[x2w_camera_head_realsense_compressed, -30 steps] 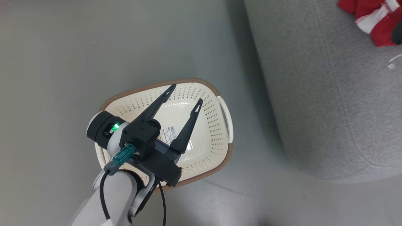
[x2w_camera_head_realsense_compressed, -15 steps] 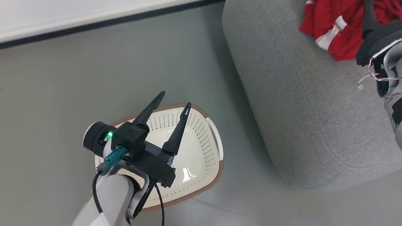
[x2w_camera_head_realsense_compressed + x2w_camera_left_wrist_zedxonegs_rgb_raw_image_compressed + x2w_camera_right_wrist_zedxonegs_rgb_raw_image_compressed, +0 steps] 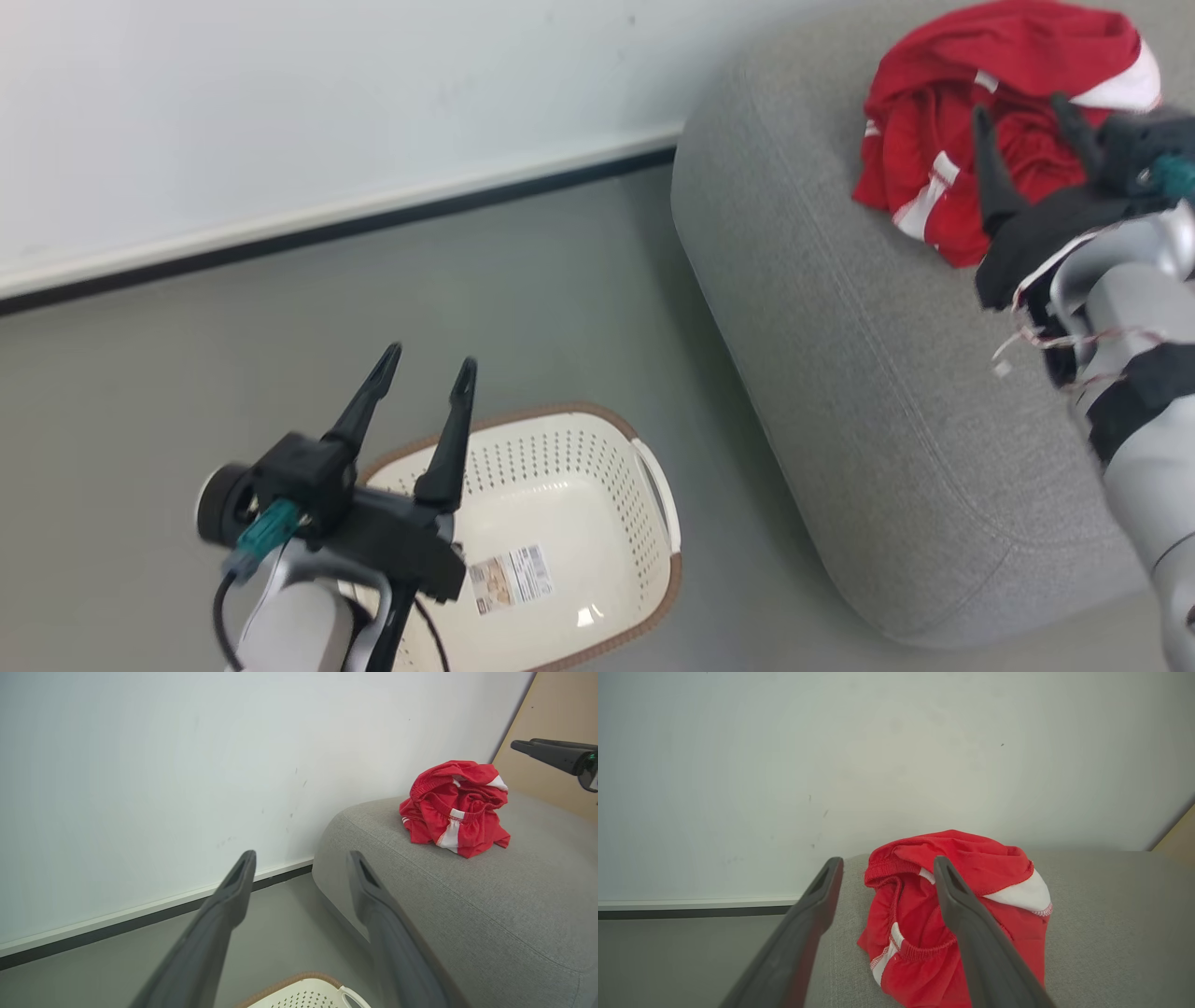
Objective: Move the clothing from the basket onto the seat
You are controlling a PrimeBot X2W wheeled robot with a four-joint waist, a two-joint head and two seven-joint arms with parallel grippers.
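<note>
The red clothing (image 3: 990,112) lies bunched on the grey seat (image 3: 840,355) near its far end, white trim showing; it also appears in the left wrist view (image 3: 455,807) and the right wrist view (image 3: 952,919). The cream basket (image 3: 560,523) stands on the floor at the bottom of the head view, holding nothing but the paper label (image 3: 509,579) on its floor. My left gripper (image 3: 425,364) hangs open above the basket's far rim, holding nothing. My right gripper (image 3: 1022,107) is open just short of the clothing and above the seat, nothing between its fingers.
A white wall (image 3: 280,112) with a dark skirting strip (image 3: 327,233) runs behind the grey floor (image 3: 233,355). A tan panel (image 3: 556,728) stands at the seat's far side. Open floor lies between the basket and the seat.
The head camera has tilted up, bringing the wall and all the clothing into view. My left gripper has risen and its fingers have stayed open. My right arm has come further into view.
</note>
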